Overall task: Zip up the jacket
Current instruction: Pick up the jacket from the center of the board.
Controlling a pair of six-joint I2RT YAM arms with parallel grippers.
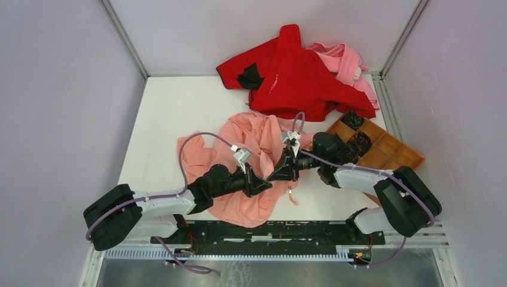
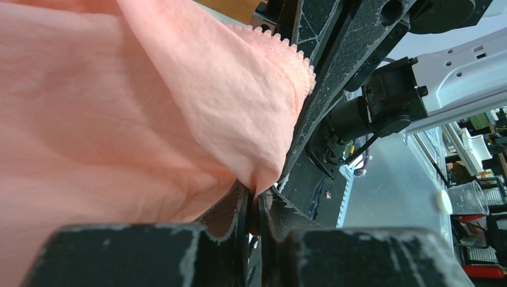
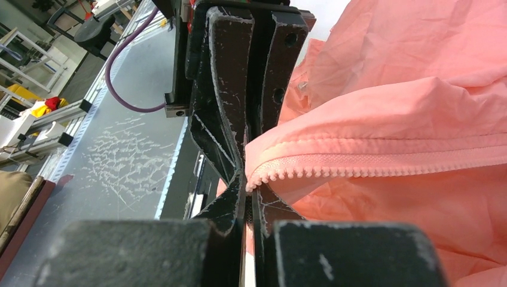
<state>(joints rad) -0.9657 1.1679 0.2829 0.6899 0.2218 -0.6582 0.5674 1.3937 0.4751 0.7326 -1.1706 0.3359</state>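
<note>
The salmon-pink jacket (image 1: 251, 149) lies crumpled in the middle of the white table. My left gripper (image 1: 267, 185) and my right gripper (image 1: 274, 176) meet tip to tip over its near right part. In the left wrist view my left gripper (image 2: 258, 200) is shut on a fold of the jacket (image 2: 119, 107), with the zipper teeth (image 2: 287, 51) running along the edge above. In the right wrist view my right gripper (image 3: 247, 190) is shut on the end of the zipper tape (image 3: 359, 169) of the jacket (image 3: 418, 107). The slider shows at the jacket's right edge.
A bright red garment (image 1: 299, 75) and a paler pink garment (image 1: 350, 60) lie at the back of the table. A wooden compartment tray (image 1: 388, 152) with black items stands at the right, next to my right arm. Grey walls close in both sides.
</note>
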